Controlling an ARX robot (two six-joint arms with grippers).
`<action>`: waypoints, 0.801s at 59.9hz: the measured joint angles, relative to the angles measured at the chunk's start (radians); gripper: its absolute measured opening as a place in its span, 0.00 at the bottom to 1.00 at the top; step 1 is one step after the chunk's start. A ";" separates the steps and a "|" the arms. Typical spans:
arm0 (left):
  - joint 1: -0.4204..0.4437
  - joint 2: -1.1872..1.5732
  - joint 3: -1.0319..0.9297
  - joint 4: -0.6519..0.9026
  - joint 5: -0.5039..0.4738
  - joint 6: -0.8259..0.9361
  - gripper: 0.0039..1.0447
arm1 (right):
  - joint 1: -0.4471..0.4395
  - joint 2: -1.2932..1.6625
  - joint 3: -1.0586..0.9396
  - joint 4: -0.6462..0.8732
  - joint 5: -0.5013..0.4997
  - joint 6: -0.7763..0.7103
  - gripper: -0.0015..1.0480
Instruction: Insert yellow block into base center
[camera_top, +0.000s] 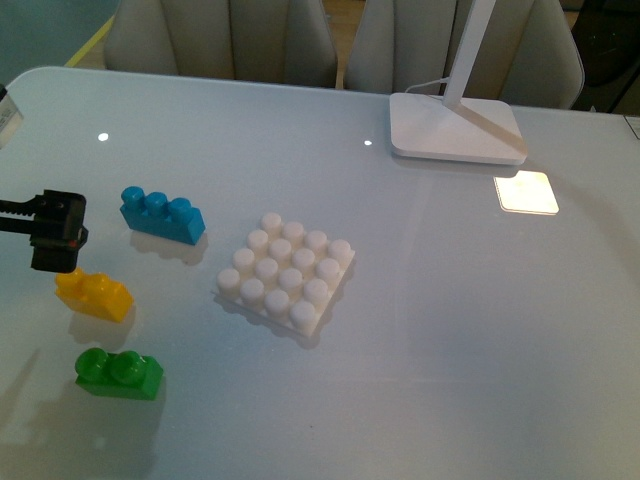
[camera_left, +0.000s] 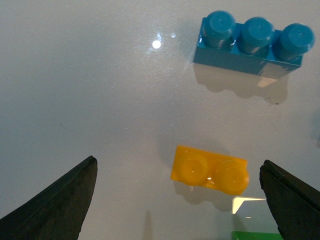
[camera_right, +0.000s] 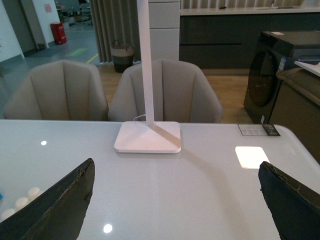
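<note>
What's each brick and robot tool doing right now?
yellow block, lying loose, studs up
base, lying flat, studs bare
blue brick, loose, studs up
green brick, loose, studs up
left tool, open above yellow block
right tool, open, empty

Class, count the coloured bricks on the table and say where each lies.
3. The blue brick lies farthest back, left of the base; the yellow block is nearer, by the left gripper; the green brick is nearest the camera.
</note>
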 joint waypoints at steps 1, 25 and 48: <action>0.002 0.000 -0.001 0.002 0.000 0.001 0.93 | 0.000 0.000 0.000 0.000 0.000 0.000 0.92; -0.059 0.076 -0.065 0.037 0.061 0.029 0.93 | 0.000 0.000 0.000 0.000 0.000 0.000 0.92; -0.067 0.115 0.010 -0.028 0.079 0.048 0.93 | 0.000 0.000 0.000 0.000 0.000 0.000 0.92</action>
